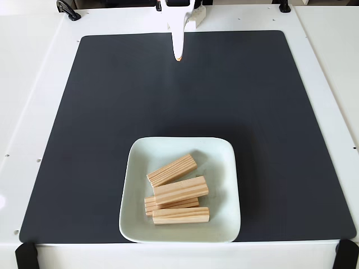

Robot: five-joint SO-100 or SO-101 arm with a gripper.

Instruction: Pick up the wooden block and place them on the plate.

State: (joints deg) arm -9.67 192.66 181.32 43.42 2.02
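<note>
In the fixed view, the plate [224, 151] is sitting near the lower edge of a dark mat [112, 112] that is covering most of a white table [33, 67]. Four wooden blocks are lying on the plate — all of them inside its raised rim. The uppermost block [172, 170] is lying tilted, its right end higher in the picture. Just below it, a second block [181, 190] is resting partly over a third block [168, 205], which is showing only along its left end and lower edge. The fourth block [180, 215] is lying nearly level, closest to the plate's lower rim.

The gripper [178, 56] is hanging at the top of the picture, well apart from the plate, over the mat's far edge. Its white fingers are appearing pressed together into one narrow point with an orange-tinted tip — nothing is showing between them.
</note>
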